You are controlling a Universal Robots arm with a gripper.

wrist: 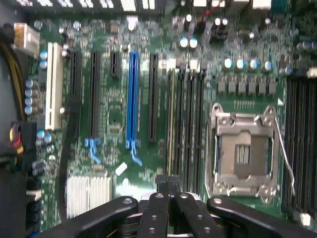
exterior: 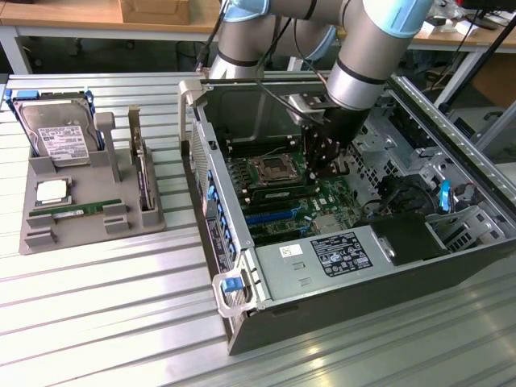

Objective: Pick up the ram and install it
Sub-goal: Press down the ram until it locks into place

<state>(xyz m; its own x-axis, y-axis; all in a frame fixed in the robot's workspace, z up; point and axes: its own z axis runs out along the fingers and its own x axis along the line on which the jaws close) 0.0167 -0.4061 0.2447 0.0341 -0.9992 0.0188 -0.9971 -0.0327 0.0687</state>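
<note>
The ram, a narrow green stick with a white sticker, lies flat in the grey holder on the exterior view's left, outside the computer. My gripper hangs inside the open case, low over the motherboard beside the processor socket, far from that stick. In the wrist view the gripper is shut, its black fingers pressed together with nothing between them. They point at the row of black memory slots. A thin yellow-green edge stands in the slot at that row's edge.
The holder also carries a silver hard drive, a square processor chip and an upright card. The case wall with blue clips stands between holder and motherboard. A silver power supply and cables crowd the case.
</note>
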